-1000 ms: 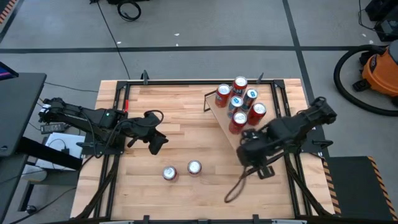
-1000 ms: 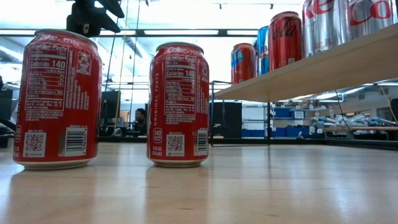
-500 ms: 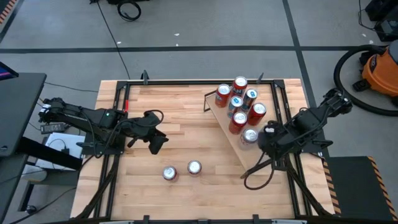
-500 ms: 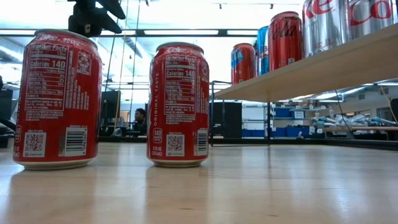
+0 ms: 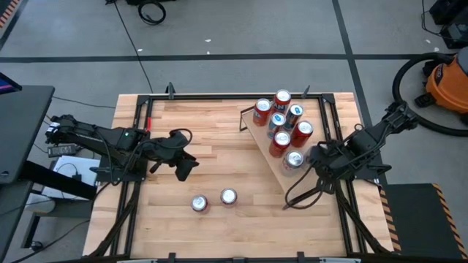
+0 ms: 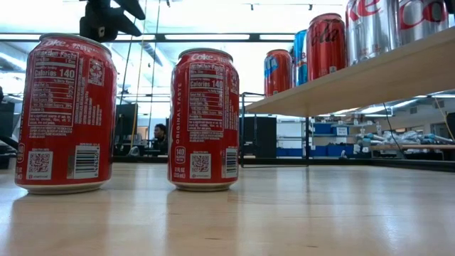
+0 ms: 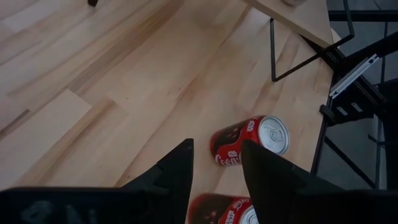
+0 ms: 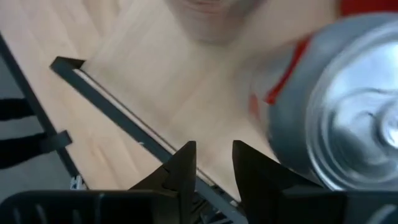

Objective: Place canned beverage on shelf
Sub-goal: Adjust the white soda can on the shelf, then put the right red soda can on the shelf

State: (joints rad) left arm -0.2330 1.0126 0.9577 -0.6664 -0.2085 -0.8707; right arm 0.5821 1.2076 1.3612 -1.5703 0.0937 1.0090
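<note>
Hovering just beside the shelf's [image 5: 282, 180] lower end, the right gripper [image 5: 314, 155] is released: in its wrist view the two dark fingers [image 8: 186, 163] stand a narrow gap apart with nothing between them. Right next to it, a silver-topped can [image 5: 294, 159] stands upright on the light wood board, the lowest can of the row, looming large in the right wrist view [image 8: 348, 106]. Whether a finger touches it cannot be told.

Up the slope from that can, six more cans crowd the board, among them a red one [image 5: 279, 142] just above it and a blue-topped one [image 5: 277, 120] further up. From bench height, the shelf [image 6: 370, 75] runs up to the right with cans lined along it.

Over on the other side, the left gripper [image 5: 189, 169] hangs above the bench [image 5: 219, 139], its fingers also slightly parted and empty [image 7: 216, 148]. Near it, two red Coke cans stand upright on the planks, one [image 5: 199, 204] just beside the other [image 5: 229, 196], well apart from the shelf. An orange shop vacuum [image 5: 450, 79] sits on the floor beyond the bench.
</note>
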